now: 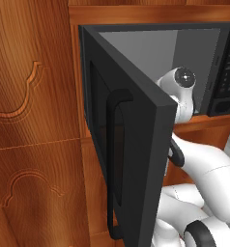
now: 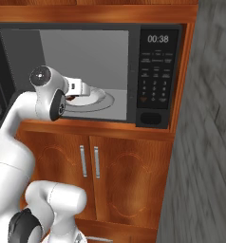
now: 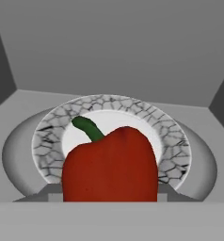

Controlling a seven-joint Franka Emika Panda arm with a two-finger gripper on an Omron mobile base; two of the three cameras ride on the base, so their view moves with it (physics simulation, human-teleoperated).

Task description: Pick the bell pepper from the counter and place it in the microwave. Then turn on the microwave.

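Red fills the foreground of your hand view: the bell pepper (image 3: 111, 164) sits right between the pincer's fingers, green stem pointing up and away, so your pincer (image 2: 76, 93) is clenched on the bell pepper. Just beyond and below it lies a white plate (image 3: 175, 141) with a crackle-patterned rim, resting on the glass turntable (image 3: 17, 150). From the right base view, your hand reaches inside the grey cavity of the microwave (image 2: 157, 118), whose door (image 1: 136, 159) stands swung open.
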